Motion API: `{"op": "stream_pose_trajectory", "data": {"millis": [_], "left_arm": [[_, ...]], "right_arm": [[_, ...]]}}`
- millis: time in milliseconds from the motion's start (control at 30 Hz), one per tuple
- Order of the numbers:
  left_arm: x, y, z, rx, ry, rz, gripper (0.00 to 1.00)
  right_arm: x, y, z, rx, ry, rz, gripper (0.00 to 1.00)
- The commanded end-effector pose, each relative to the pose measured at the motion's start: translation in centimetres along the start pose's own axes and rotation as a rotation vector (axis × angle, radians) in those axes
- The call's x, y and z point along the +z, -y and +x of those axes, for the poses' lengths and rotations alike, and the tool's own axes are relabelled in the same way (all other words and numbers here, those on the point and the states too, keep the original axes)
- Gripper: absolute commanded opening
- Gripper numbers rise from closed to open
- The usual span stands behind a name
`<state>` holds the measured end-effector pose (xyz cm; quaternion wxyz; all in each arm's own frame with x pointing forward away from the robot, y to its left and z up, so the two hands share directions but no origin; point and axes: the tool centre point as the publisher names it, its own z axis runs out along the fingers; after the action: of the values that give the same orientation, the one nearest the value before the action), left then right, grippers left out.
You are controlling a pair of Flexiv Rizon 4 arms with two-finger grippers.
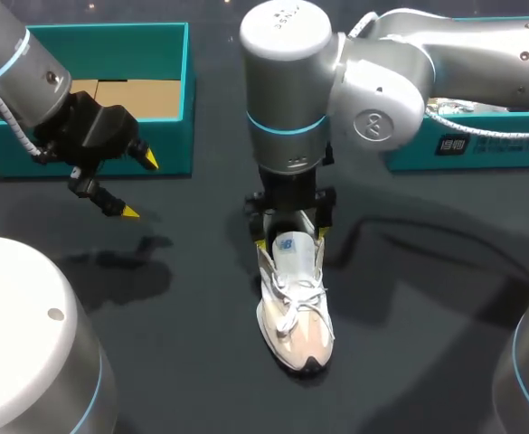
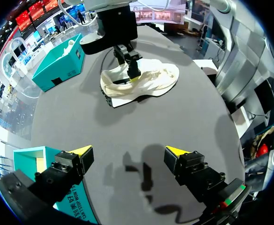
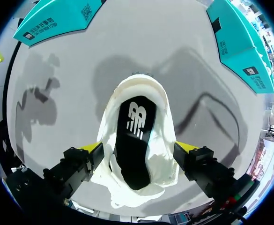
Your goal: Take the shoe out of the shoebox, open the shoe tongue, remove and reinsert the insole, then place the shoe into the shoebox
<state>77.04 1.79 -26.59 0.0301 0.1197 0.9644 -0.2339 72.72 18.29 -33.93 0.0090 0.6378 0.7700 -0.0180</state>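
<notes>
Step, as judged: the insole work is in hand. The shoe is sitting out of its box with its mouth gaping and the insole lying inside. Whether the insole is awaiting removal or has been put back is not showing. If removal, the next move is calling for a tip dipping into the mouth to catch the insole's heel edge without the shoe sliding.

- Table: dark, carrying everything below.
- Box: teal, open, standing at 10 o'clock from the shoe, well apart.
- Second box: teal, standing at 2 o'clock from the shoe.
- Shoe: white, lying mid-table, upright on its sole, toe pointing to 6 o'clock, heel to 12.
- Right pincer: hanging over the heel end, jaws standing apart, straddling the collar. No clamp is showing.
- Left pincer: hovering by the box, at 9 o'clock from the shoe, jaws apart, holding nothing.
- Insole: dark, lying flat inside the shoe, directly ahead between the right pincer's tips.
</notes>
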Motion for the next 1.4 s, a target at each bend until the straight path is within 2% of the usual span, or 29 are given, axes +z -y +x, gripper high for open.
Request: {"op": "stream_pose_trajectory", "data": {"millis": [33,433,967,1000,1067,1100,1133,1233,1400], "left_arm": [[-0.1,0.0,0.1,0.000,0.002,-0.003,1.00],[-0.1,0.0,0.1,0.000,0.002,-0.003,1.00],[-0.1,0.0,0.1,0.000,0.002,-0.003,1.00],[-0.1,0.0,0.1,0.000,0.002,-0.003,1.00],[-0.1,0.0,0.1,0.000,0.002,-0.003,1.00],[-0.1,0.0,0.1,0.000,0.002,-0.003,1.00],[-0.1,0.0,0.1,0.000,0.002,-0.003,1.00],[-0.1,0.0,0.1,0.000,0.002,-0.003,1.00],[-0.1,0.0,0.1,0.000,0.002,-0.003,1.00]], "right_arm": [[-1.2,0.9,-0.7,0.013,0.001,-0.031,1.00],[-3.0,1.6,-0.8,0.045,-0.003,-0.074,1.00],[-4.3,6.6,-0.1,0.082,-0.027,-0.056,0.99],[-4.3,6.9,-0.1,0.084,-0.028,-0.055,0.93],[-4.2,7.4,0.0,0.090,-0.029,-0.046,0.69],[-4.2,7.7,0.0,0.094,-0.033,-0.039,0.53],[-4.1,7.9,0.1,0.098,-0.030,-0.032,0.48],[-4.2,8.8,0.3,0.106,-0.030,-0.021,0.47],[-4.3,9.4,0.5,0.111,-0.032,-0.019,0.38]]}}
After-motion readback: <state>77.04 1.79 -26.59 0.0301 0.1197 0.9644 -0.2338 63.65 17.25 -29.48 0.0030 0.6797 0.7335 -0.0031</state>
